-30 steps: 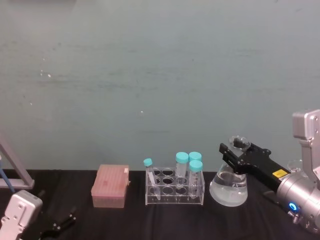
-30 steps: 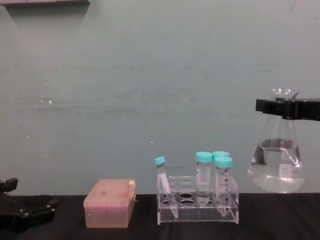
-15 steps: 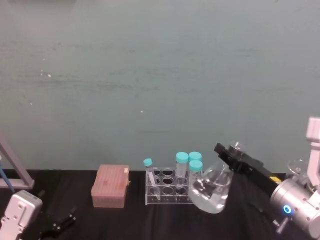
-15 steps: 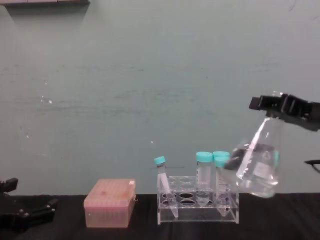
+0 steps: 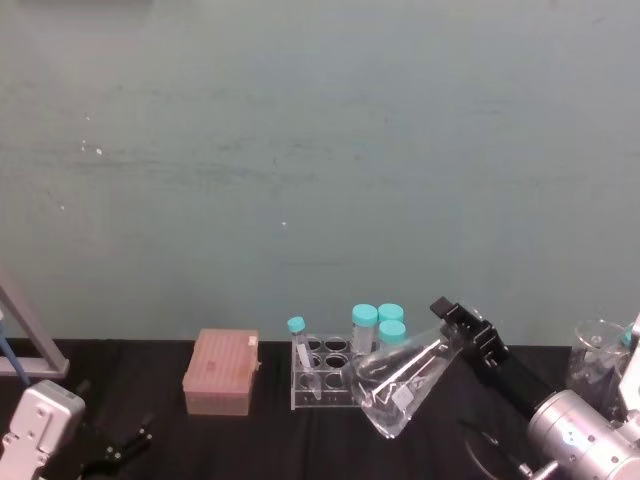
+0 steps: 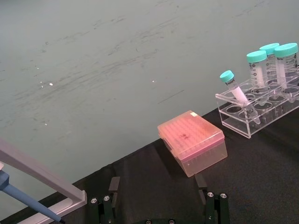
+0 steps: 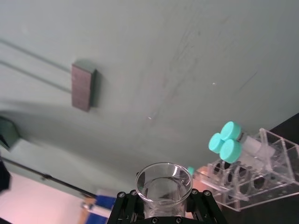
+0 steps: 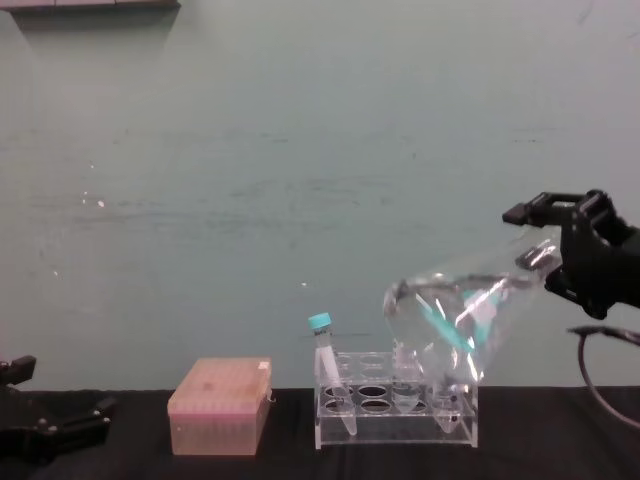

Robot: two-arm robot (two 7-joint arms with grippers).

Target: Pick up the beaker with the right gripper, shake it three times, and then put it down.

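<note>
The black flat-jawed right gripper (image 5: 463, 328), at the lower right of the head view, is pinching the neck of the clear glass conical beaker (image 8: 452, 318). The beaker hangs off the table, tipped steeply, its wide base swung toward the frame's centre. It overlaps the right end of the clear plastic rack (image 5: 322, 384) of teal-capped tubes (image 6: 256, 57). The black left gripper (image 6: 159, 211) rests at the lower left on the black table (image 5: 250, 440), fingers spread, near a pink lidded box (image 5: 220, 372).

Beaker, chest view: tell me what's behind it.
Behind the tilted beaker in the right gripper stand the tube rack's right-hand tubes; their tops are distorted through the glass.
</note>
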